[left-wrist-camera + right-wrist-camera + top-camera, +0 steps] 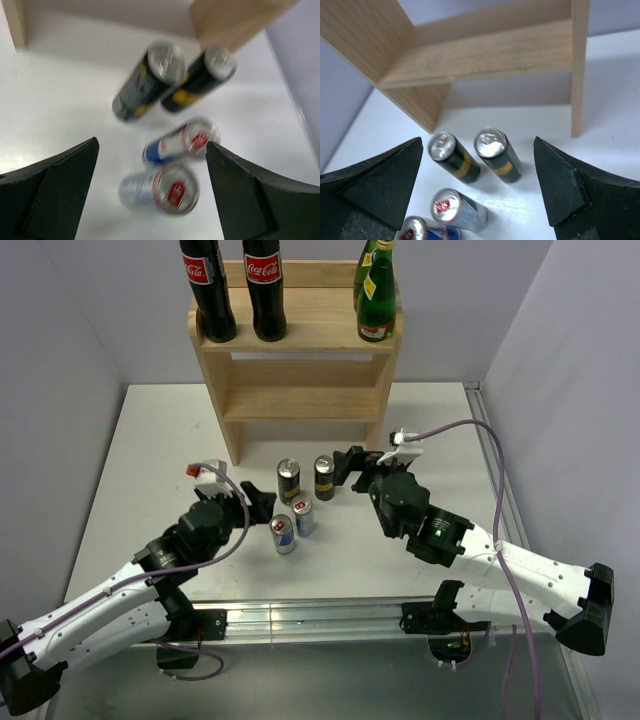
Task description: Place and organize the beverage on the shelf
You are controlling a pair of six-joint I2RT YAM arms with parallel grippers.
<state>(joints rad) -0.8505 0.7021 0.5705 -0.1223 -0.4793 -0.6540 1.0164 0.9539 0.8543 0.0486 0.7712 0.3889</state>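
The light wooden shelf (pixel 300 390) stands at the back of the table. On its top are two cola bottles (pixel 208 290) and two green bottles (pixel 377 295). Two black cans (pixel 289 480) (pixel 324 477) and two blue-silver cans (pixel 303 515) (pixel 284 534) stand upright in front of it. My left gripper (pixel 262 505) is open and empty, just left of the blue-silver cans; in the left wrist view (pixel 152 145) the nearer can (pixel 167 190) sits between the fingers. My right gripper (pixel 345 465) is open and empty, right of the black cans (pixel 497 152).
The shelf's two lower tiers (pixel 480 55) show nothing on them. Grey walls close in on the left, the back and the right. A metal rail (pixel 320 615) runs along the near edge between the arm bases.
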